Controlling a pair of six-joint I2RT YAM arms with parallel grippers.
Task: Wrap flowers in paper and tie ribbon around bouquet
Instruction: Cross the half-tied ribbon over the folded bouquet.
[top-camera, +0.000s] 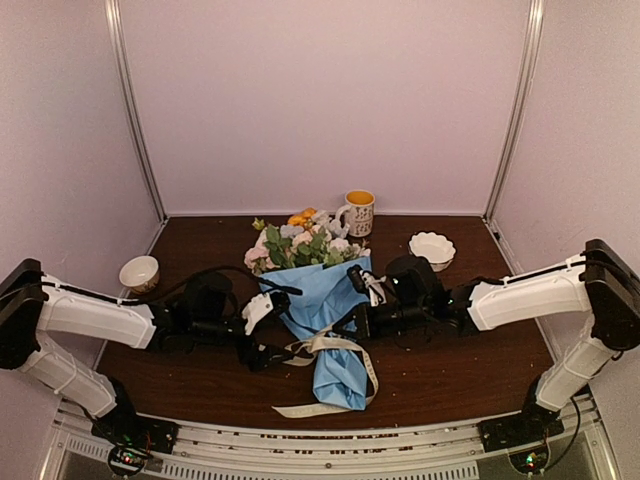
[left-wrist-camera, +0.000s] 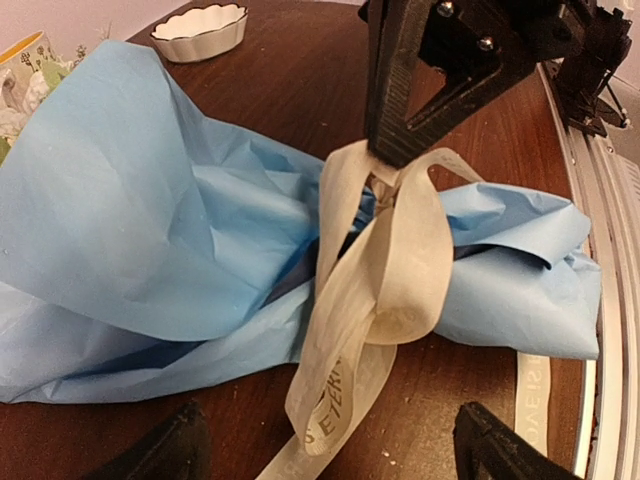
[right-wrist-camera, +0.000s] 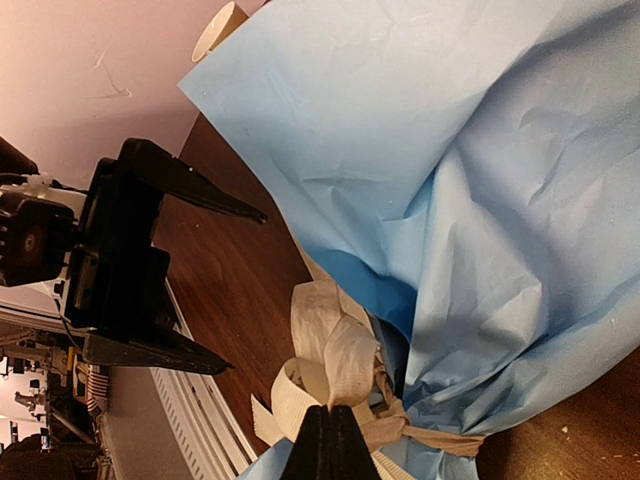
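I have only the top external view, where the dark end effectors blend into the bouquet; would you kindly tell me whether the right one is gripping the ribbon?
Observer: Yes; the left wrist view shows the right end effector pinched shut on the ribbon at its knot.
Operator: Is the left one holding anything?
Observer: No; the right wrist view shows the left end effector with jaws wide open, gripping nothing.
Operator: How does the knot look up close?
Observer: Flat loops bunch at it, and the paper is pinched narrow beneath.

Mug (top-camera: 358, 212), white fluted bowl (top-camera: 432, 249), cream bowl (top-camera: 139, 272), table (top-camera: 450, 360)
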